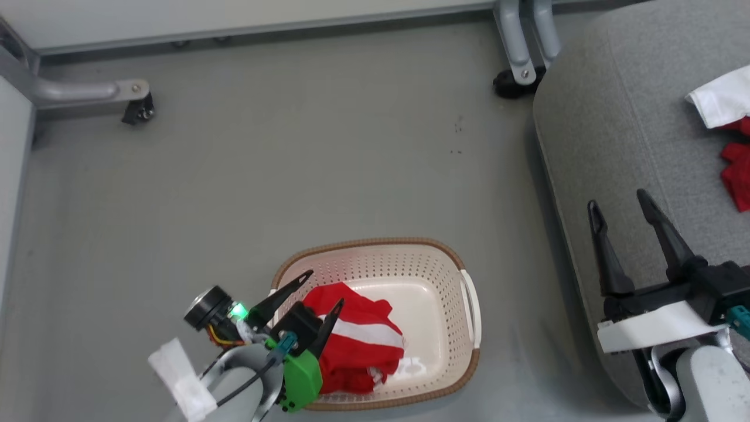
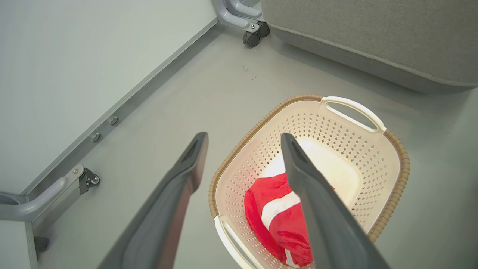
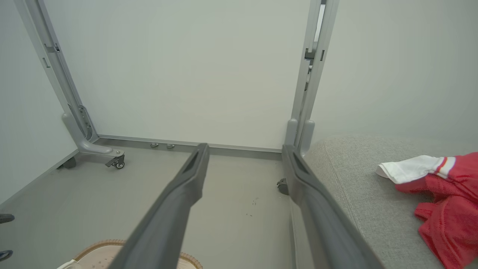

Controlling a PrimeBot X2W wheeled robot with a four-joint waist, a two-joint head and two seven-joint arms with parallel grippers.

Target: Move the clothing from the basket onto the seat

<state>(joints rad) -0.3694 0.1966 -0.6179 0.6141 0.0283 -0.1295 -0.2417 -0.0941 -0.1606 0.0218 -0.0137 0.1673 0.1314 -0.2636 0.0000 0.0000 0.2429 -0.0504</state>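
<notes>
Evidently the grey seat (image 1: 615, 146), right of the basket (image 1: 375, 241), already bears some red-and-white clothing (image 1: 739, 176), so pick-up of the rest is judged in hand. One crumpled, white-striped red garment (image 1: 357, 351) is left inside the basket. Over it the left claw (image 1: 324, 287) is spread wide, empty; descent and closing are called for. The right claw (image 1: 619, 198) is also spread and empty

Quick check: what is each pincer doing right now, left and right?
Left pincer: open, empty, above the basket.
Right pincer: open, empty, above the seat.
</notes>
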